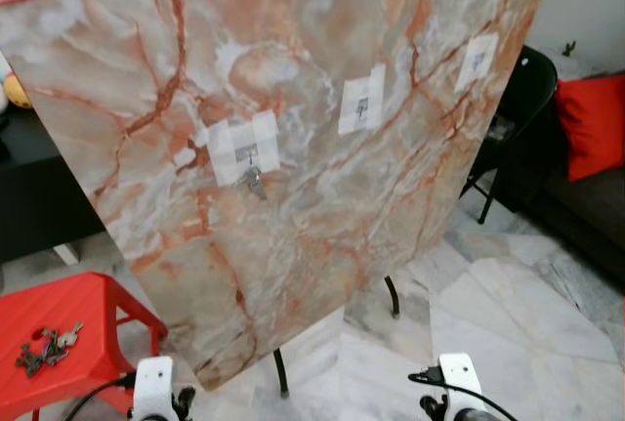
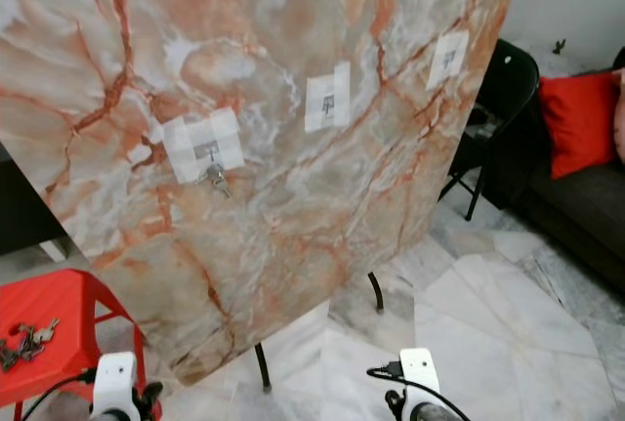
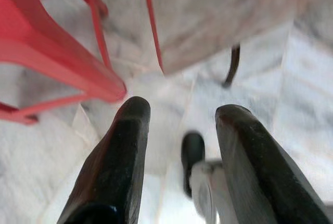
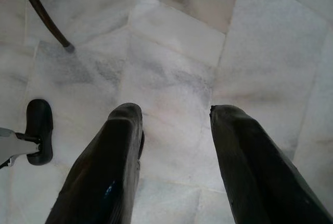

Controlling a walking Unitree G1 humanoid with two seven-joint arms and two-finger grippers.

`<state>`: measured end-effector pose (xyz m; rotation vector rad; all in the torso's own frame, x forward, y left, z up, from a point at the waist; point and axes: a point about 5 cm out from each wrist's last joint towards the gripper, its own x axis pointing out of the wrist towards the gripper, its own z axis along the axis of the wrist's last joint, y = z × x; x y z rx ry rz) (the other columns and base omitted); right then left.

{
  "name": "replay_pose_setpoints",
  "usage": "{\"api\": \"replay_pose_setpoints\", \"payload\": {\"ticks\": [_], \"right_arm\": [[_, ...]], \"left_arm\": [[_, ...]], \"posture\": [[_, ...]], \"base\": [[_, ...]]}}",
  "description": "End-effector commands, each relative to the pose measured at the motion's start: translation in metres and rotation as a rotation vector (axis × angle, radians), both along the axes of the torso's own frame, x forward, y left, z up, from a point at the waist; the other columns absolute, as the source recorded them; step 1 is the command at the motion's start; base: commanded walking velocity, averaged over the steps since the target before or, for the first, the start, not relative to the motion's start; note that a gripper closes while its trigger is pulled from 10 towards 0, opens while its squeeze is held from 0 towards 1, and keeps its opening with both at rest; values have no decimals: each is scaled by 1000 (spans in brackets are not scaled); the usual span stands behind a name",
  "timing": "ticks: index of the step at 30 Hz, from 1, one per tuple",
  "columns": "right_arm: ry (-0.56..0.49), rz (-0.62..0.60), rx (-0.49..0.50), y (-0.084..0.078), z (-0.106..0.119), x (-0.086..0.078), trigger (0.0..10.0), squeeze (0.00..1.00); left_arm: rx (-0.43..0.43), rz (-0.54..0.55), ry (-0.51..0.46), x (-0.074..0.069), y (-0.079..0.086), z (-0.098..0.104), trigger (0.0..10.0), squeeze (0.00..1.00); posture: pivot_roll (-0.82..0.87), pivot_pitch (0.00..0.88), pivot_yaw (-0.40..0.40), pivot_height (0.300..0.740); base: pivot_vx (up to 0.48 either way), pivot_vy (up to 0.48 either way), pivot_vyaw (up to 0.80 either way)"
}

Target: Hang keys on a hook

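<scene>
A large glossy panel [image 1: 293,167] with orange-veined marble pattern leans upright on thin black legs over a pale marble tile floor [image 1: 527,333]. Three small metal hooks sit on white tape patches: the left hook [image 1: 247,154] carries a small bunch of silvery keys [image 1: 254,183], the middle hook [image 1: 362,104] and right hook [image 1: 477,60] are bare. A bunch of keys [image 1: 44,346] lies on the smooth red plastic stool [image 1: 59,314], low to the robot's left. The left tool [image 3: 179,130] hangs low with its rounded black fingers spread wide, holding nothing; the right tool [image 4: 174,130] is likewise wide open and empty above the floor.
</scene>
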<state>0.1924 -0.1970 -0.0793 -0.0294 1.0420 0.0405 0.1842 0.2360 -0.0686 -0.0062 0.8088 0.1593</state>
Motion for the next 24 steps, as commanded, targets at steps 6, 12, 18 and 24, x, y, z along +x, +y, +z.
{"api": "replay_pose_setpoints", "payload": {"ticks": [6,12,18,24], "right_arm": [[3,-12,-4,-1,-1,-2,10000,0],[-2,-26,4,0,-1,-3,10000,0],[-5,15,-30,1,-1,-1,10000,0],[0,-1,-11,4,-2,-2,10000,0]], "left_arm": [[-12,-8,46,-7,-10,-8,10000,0],[-11,0,65,-12,-8,-10,10000,0],[-11,9,69,-13,-4,-10,10000,0],[-10,12,80,-13,-4,-10,10000,0]], "posture": [[81,0,-54,740],[73,0,-43,740],[71,0,-33,740],[65,0,-19,740]], "base": [[0,0,0],[0,41,0],[0,423,267],[0,480,800]]}}
